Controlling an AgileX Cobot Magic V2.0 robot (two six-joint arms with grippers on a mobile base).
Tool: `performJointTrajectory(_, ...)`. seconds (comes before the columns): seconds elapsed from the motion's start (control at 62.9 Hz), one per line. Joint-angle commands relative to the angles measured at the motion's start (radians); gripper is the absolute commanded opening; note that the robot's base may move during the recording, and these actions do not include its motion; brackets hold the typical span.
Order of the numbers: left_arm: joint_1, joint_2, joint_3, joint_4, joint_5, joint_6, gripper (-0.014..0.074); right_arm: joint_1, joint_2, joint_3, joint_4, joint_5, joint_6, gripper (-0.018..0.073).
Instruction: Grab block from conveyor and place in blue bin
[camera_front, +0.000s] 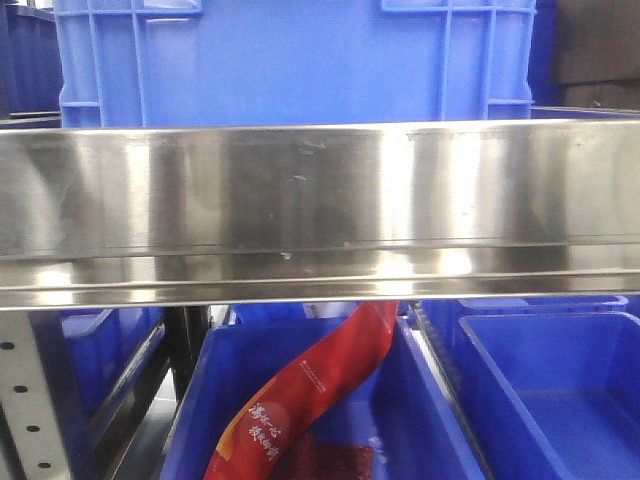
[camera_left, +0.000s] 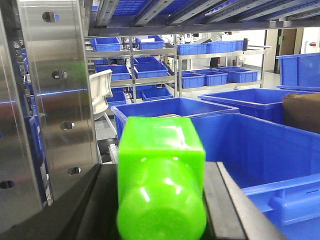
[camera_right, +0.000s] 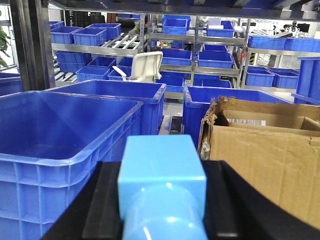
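Exterior front-facing: steel shelf beam (camera_front: 320, 210) spans the frame. Lower blue bin (camera_front: 425, 425) holds a red packet (camera_front: 320, 375), white Chinese lettering, illegible. Left gripper (camera_left: 159, 167) clamped on green block (camera_left: 160, 147). Right gripper (camera_right: 161, 167) clamped on light-blue block (camera_right: 162, 155), near open blue bin (camera_right: 65, 130).

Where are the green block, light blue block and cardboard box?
green block (camera_left: 161, 180): left wrist view, rounded front.
light blue block (camera_right: 162, 162): right wrist view, square face.
cardboard box (camera_right: 265, 165): right wrist view, front wall.
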Motion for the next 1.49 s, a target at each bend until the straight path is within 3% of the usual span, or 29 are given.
performJointTrajectory(0.0, -0.005, -0.004, -0.007, 0.001, -0.014, 0.002, -0.0111, 0.002, -0.001, 0.001, -0.008, -0.024, -0.004, -0.0162)
performJointTrajectory(0.318, -0.005, -0.004, -0.007, 0.001, -0.012, 0.002, -0.0111, 0.002, -0.001, 0.001, 0.000, -0.076, -0.004, -0.0162)
performJointTrajectory(0.572, -0.008, 0.021, -0.017, -0.001, -0.035, 0.002, -0.0111, 0.002, 0.016, -0.006, 0.180, -0.121, -0.004, -0.0162)
performJointTrajectory(0.763, -0.087, 0.118, -0.082, -0.001, -0.033, 0.002, -0.0111, 0.006, 0.110, -0.083, 0.191, -0.119, -0.004, -0.0162)
performJointTrajectory(0.922, -0.201, 0.242, -0.163, 0.027, -0.035, 0.002, -0.0111, 0.072, 0.212, -0.170, 0.191, -0.113, -0.009, -0.0162)
performJointTrajectory(1.113, -0.298, 0.413, -0.291, 0.027, 0.004, 0.002, -0.0111, 0.208, 0.350, -0.245, 0.191, -0.116, -0.132, -0.0162)
performJointTrajectory(1.288, -0.320, 0.537, -0.427, 0.027, 0.120, 0.002, -0.0111, 0.292, 0.475, -0.280, 0.170, -0.158, -0.191, -0.0162)
performJointTrajectory(1.478, -0.320, 0.657, -0.526, 0.027, 0.076, 0.002, -0.0111, 0.322, 0.603, -0.291, 0.133, -0.353, -0.195, -0.0162)
